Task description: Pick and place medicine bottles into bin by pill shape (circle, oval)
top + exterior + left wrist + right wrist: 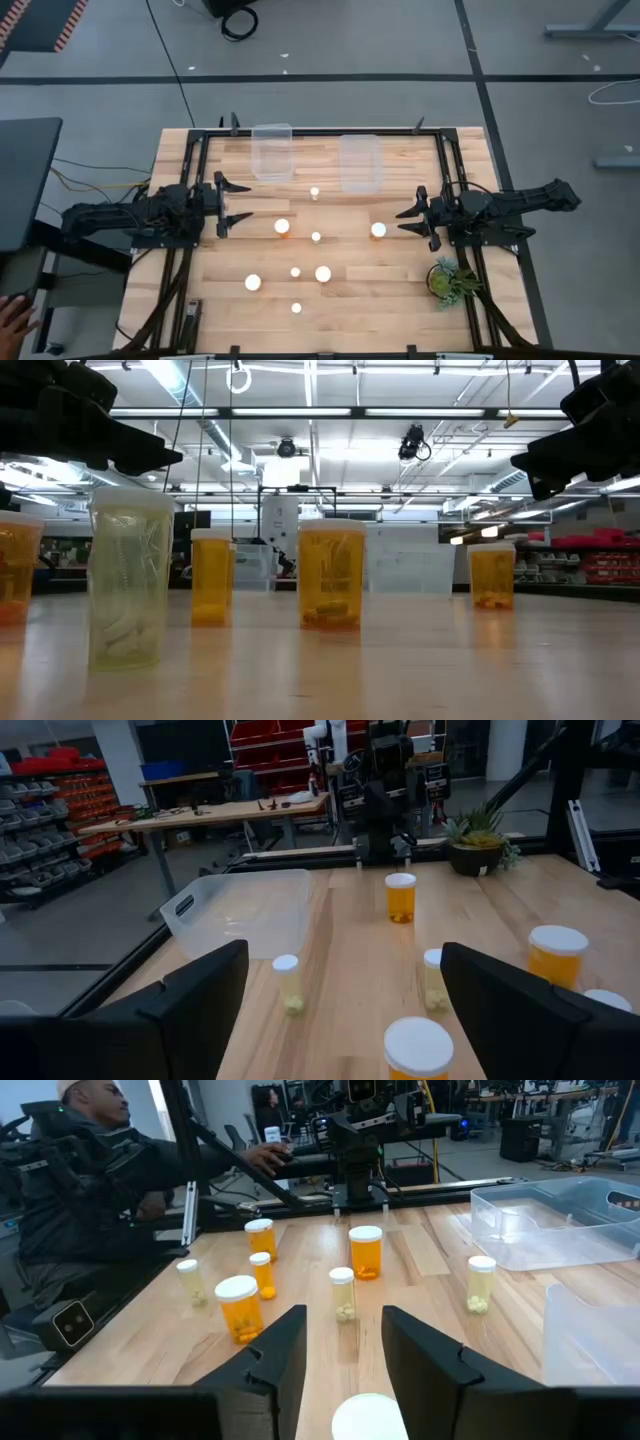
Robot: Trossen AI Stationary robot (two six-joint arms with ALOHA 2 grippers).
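Observation:
Several amber medicine bottles with white caps stand upright on their bases across the middle of the wooden table (200,300). My left gripper (236,201) is open and empty at the table's left, raised. One wide bottle (282,227) stands just ahead of it and shows low between its fingers in the left wrist view (418,1045). My right gripper (406,220) is open and empty at the table's right, raised. Another bottle (378,230) stands just ahead of its fingertips, and its cap shows in the right wrist view (368,1417).
Two clear plastic bins (272,152) (360,162) stand at the table's far edge. A small green potted plant (450,280) sits at the near right. Other bottles (314,192) (323,273) (253,283) stand between the arms. A person (80,1170) sits beyond the table's left side.

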